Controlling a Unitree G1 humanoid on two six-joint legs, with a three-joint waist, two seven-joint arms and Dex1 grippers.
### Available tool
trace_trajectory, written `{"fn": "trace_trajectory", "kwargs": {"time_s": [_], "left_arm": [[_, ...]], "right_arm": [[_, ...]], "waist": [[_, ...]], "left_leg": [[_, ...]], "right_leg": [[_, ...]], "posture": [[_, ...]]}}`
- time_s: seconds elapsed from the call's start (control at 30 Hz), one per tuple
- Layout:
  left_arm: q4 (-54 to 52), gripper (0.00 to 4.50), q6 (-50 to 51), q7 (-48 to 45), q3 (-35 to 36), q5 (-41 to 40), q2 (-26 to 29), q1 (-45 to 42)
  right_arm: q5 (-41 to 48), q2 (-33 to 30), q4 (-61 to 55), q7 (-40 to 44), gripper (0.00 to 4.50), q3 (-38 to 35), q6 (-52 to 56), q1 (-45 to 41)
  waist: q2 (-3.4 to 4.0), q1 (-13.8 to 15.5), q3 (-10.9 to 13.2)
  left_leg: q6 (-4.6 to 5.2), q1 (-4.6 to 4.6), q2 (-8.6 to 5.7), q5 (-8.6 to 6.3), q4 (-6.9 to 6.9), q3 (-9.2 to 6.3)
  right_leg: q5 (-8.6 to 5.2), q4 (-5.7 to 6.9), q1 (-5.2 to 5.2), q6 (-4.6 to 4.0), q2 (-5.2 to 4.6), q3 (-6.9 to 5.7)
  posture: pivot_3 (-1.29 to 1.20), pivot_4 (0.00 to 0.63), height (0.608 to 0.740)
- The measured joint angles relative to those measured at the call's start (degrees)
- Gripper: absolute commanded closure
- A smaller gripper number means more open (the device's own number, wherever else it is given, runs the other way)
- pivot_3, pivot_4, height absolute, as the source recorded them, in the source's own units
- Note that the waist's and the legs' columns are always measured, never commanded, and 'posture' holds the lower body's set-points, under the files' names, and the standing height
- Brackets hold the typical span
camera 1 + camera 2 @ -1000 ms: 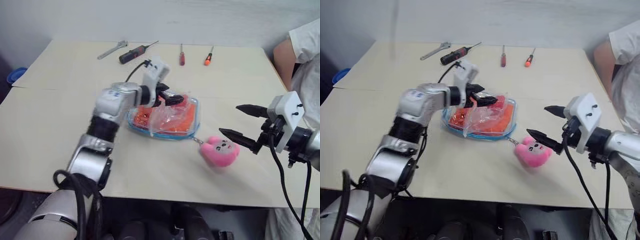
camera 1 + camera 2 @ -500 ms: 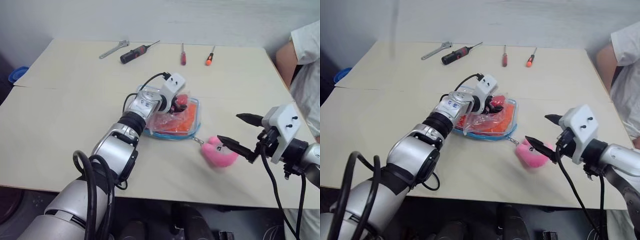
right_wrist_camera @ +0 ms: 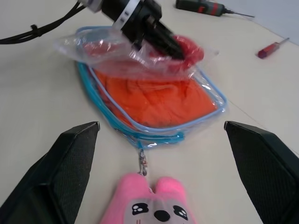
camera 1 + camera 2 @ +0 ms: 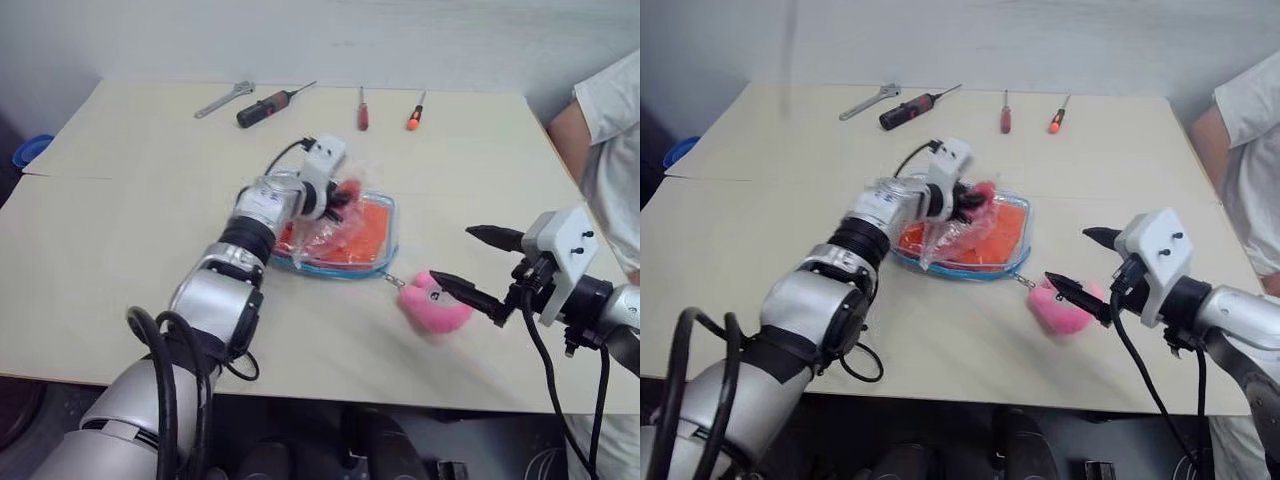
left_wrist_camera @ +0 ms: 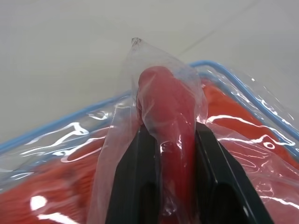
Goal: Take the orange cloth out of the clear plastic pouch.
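The clear plastic pouch [image 4: 340,268], trimmed in light blue, lies flat mid-table with the orange cloth [image 4: 366,226] inside it. A crinkled thin clear bag [image 4: 318,236] holding a red thing [image 5: 166,100] rests on top of the pouch. My left gripper [image 4: 338,197] is shut on that bagged red thing, and its black fingers [image 5: 140,163] pinch it from both sides above the pouch's far end. The pink plush bunny [image 4: 432,305] hangs off the pouch by a short chain. My right gripper [image 4: 450,255] stands open just right of the bunny, holding nothing.
A wrench [image 4: 224,100], a black-handled screwdriver [image 4: 265,106], a red screwdriver [image 4: 362,110] and an orange screwdriver [image 4: 415,113] lie along the table's far edge. A person in a white shirt [image 4: 605,130] stands at the right. A blue object [image 4: 28,152] sits beyond the left edge.
My left gripper has gone from open to shut on the bagged red thing over the pouch and drawn slightly back to the left. The right gripper has barely moved.
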Motion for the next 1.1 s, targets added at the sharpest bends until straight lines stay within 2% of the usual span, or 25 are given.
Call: {"fn": "trace_trajectory", "kwargs": {"time_s": [0.17,0.23,0.33,0.47,0.57,0.83,0.97,1.03,1.1], "left_arm": [[-4.8,3.8,5.4,1.8,5.6,-0.6,17.3,0.2],[-7.0,3.8,5.7,2.2,6.2,-0.4,21.1,2.0],[-6.7,3.8,4.2,2.4,6.1,1.4,28.4,9.7],[-5.5,3.8,4.5,2.9,6.2,2.1,31.2,17.3],[-7.7,3.14,4.7,3.3,7.4,1.6,32.0,20.5],[-19.5,0.63,8.5,3.3,10.7,-0.4,33.9,28.0],[-27.0,0.63,10.0,-1.7,13.6,-3.5,38.5,29.6],[-31.5,0.63,9.4,-6.9,14.4,-5.6,41.6,31.7],[-37.9,0.63,7.1,-15.9,14.7,-8.3,45.9,36.6]], "right_arm": [[-0.2,0.0,4.7,1.6,0.0,4.7,-0.8,-6.1],[-0.6,0.4,6.0,2.4,0.0,7.0,-1.0,-7.5],[-1.4,1.6,6.7,4.0,0.0,12.0,-2.9,-10.8],[-3.2,2.1,10.7,5.2,0.0,14.4,-4.1,-14.2],[-3.5,3.3,12.4,6.1,0.0,15.3,-4.9,-15.9],[-5.1,3.3,14.7,9.0,0.0,16.5,-5.4,-15.8],[-5.3,3.2,14.7,9.3,0.0,15.9,-5.4,-14.7],[-5.3,3.1,14.4,9.3,0.0,15.4,-5.4,-13.1],[-5.3,2.4,14.1,9.4,0.0,14.1,-5.3,-11.1]], "waist": [[-0.01,-1.2,0.0],[0.01,-0.4,0.0],[0.02,-0.5,0.0],[-0.17,0.1,0.1],[-0.22,0.9,0.1],[-0.23,0.7,0.1],[-0.23,0.0,0.1],[-0.23,-0.2,0.1],[-0.22,-0.5,0.1]], "left_leg": [[-0.14,0.15,0.13,0.07,-0.01,-0.13],[-0.13,0.14,0.07,0.07,0.0,-0.2],[-0.13,0.09,0.05,0.07,0.02,-0.22],[-0.13,-0.4,0.09,0.06,0.5,-0.26],[-0.1,-0.5,0.08,0.03,0.58,-0.29],[-0.09,-0.5,0.08,0.02,0.61,-0.26],[-0.11,-0.48,0.15,0.01,0.6,-0.27],[-0.12,-0.44,0.15,0.0,0.59,-0.29],[-0.13,-0.43,0.16,0.0,0.58,-0.34]], "right_leg": [[0.0,0.01,-0.04,-0.12,0.02,-0.14],[-0.01,0.01,-0.03,-0.12,-0.07,-0.19],[-0.01,-0.02,-0.04,-0.12,-0.08,-0.21],[0.0,-0.08,-0.08,-0.12,-0.13,-0.66],[0.0,-0.08,-0.08,-0.12,-0.21,-0.76],[0.0,-0.04,-0.08,-0.12,-0.23,-0.76],[0.0,-0.04,-0.08,-0.12,-0.19,-0.73],[-0.01,-0.03,-0.08,-0.13,-0.19,-0.7],[-0.01,-0.03,-0.08,-0.14,-0.2,-0.67]], "posture": [[0.0,0.15,0.74],[0.0,0.15,0.74],[0.0,0.15,0.74],[0.0,0.15,0.74],[0.0,0.15,0.74],[0.0,0.15,0.74],[0.0,0.15,0.74],[0.0,0.15,0.74],[0.0,0.15,0.74]]}}
